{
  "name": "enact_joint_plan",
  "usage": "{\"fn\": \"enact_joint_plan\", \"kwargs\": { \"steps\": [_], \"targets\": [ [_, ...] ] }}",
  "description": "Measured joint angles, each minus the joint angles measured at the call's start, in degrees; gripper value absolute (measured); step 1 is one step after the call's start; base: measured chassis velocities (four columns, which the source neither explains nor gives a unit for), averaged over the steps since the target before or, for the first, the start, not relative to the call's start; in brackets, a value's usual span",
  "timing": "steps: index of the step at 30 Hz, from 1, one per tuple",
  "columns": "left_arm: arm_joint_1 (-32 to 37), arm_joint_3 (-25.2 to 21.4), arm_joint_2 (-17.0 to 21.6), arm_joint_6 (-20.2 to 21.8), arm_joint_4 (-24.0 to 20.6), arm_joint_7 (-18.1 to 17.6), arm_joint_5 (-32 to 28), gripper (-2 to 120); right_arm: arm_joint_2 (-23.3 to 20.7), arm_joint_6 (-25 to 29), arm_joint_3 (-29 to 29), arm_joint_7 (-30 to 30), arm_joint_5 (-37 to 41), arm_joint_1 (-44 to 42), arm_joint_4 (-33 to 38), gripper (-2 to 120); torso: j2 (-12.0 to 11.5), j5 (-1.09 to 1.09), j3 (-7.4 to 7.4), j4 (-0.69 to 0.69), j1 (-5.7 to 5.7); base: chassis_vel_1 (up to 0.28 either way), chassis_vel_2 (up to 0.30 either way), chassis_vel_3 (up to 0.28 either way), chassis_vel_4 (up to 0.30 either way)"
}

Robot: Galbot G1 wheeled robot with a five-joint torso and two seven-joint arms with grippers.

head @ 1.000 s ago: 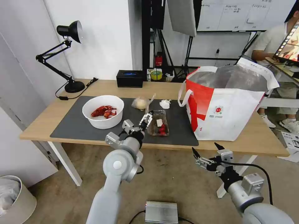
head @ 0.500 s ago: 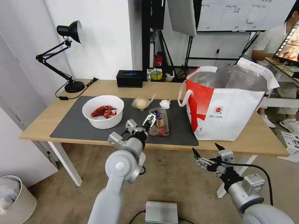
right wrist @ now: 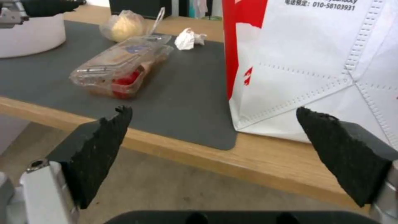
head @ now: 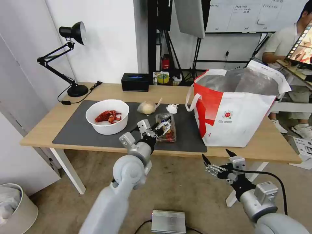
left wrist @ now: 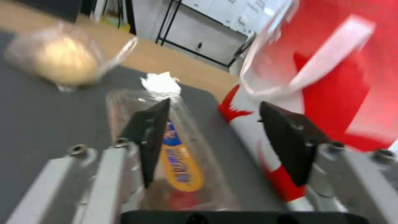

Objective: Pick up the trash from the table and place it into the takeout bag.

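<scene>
1. Grey mat (head: pixel 81 130) is seen to cover the middle of the bench (head: pixel 45 125), with bare mat left between the clamshell box (head: pixel 166 127) and the takeout bag (head: pixel 239 110) at the right.
2. The left tool (head: pixel 161 125) is held over the box, its fingers apart and nothing clamped between them.
3. The white bowl (head: pixel 107 117) is found at the left, the knotted bag (head: pixel 147 107) and tissue (head: pixel 172 108) farther back.
4. The right tool (head: pixel 217 160) is held spread apart off the near edge.
</scene>
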Motion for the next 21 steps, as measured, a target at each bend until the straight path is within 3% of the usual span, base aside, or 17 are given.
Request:
{"fn": "enact_joint_plan", "kwargs": {
  "steps": [1,5,7,9,11,17,21],
  "targets": [
    [-0.4,0.9,1.0,-0.5,0.8,1.8,3.5,52,-0.1,0.0,0.0,0.0,0.0,0.0,0.0,100,0.0,0.0,0.0,0.01,0.0,0.0,0.0,0.0,0.0],
    [-1.2,2.1,2.2,-1.2,1.8,4.2,7.9,43,-0.2,0.0,0.1,0.0,0.1,0.0,0.0,100,0.0,0.0,0.0,0.0,0.0,0.0,0.0,0.0,0.0],
    [-2.4,3.6,3.6,-1.7,3.0,7.3,12.5,31,-0.7,0.1,0.4,0.0,0.4,0.1,0.0,100,0.0,0.0,0.0,0.0,0.0,0.0,0.0,0.0,0.0],
    [-2.8,4.1,4.0,-1.8,3.3,8.0,13.5,28,-0.8,0.1,0.5,0.0,0.6,0.1,0.0,100,0.0,0.0,0.0,0.0,0.0,0.0,0.0,0.0,0.0],
    [-4.9,5.8,5.3,-1.9,4.8,9.9,15.7,15,-1.3,0.1,0.7,0.1,1.6,0.3,-0.1,100,0.0,0.0,0.0,0.0,0.0,0.0,0.0,0.0,0.0],
    [-8.7,7.8,7.6,-1.7,7.8,12.5,17.4,0,-1.8,-0.3,0.9,1.0,5.1,0.8,-0.1,100,0.0,0.01,0.0,-0.01,0.0,0.0,0.0,0.0,0.0],
    [-9.7,8.9,9.4,-1.4,9.1,14.2,19.8,0,-2.2,-0.5,1.0,3.9,11.7,1.7,-0.1,100,0.0,0.0,0.0,0.0,0.0,0.0,0.0,0.0,0.0]
  ]
}}
